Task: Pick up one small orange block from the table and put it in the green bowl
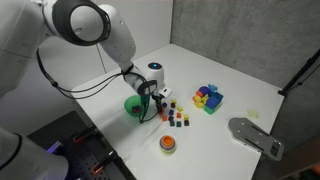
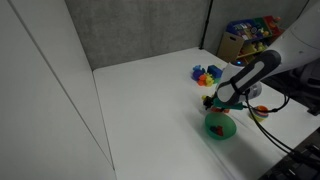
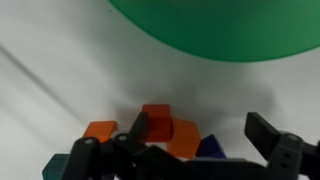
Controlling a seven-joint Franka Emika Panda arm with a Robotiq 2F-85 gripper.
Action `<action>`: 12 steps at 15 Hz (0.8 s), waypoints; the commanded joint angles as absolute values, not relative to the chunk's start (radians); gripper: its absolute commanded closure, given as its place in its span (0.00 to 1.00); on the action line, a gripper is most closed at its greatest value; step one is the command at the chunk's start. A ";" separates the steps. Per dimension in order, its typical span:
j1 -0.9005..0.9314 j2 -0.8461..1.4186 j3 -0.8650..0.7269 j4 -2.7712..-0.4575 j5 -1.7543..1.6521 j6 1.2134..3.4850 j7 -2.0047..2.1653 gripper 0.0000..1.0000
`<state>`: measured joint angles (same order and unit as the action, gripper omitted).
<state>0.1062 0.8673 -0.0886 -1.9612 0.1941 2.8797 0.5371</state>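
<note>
1. Hand (image 3: 200, 130) is released: in the wrist view its two fingers (image 3: 136, 130) stand wide apart and grasp nothing, with a huddle of small cubes lying between and below them
2. Small orange block (image 3: 183, 137), the thing the task asks for, is not yet lifted. It lies on the white surface (image 3: 40, 90) inside that huddle, touching a redder cube (image 3: 155, 113). A dark blue cube (image 3: 210, 147) is just beside it, and another orange cube (image 3: 100, 130) sits outside one finger
3. Green bowl (image 1: 134, 106) sits close to the edge of the surface on the arm's side, just beside the cubes. It fills the top of the wrist view, so I judge the carry to it will be short
4. Spread of the fingers looks, by my judgement, meant to straddle a single cube from above. The cubes touch one another, though, so closing could catch or shove a neighbour
5. Loose pile (image 1: 208, 97) of larger coloured blocks sits farther in, toward the far edge. The orange-topped stack of nested cups (image 1: 168, 145) lies near the front edge. Both are well apart from the hand and seem out of the way of this step
6. Writing, brands or labels: none can be read in any view; the cubes and the bowl look plain
</note>
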 commanded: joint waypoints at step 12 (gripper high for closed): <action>0.088 0.837 -0.101 -1.940 0.225 2.843 0.490 0.00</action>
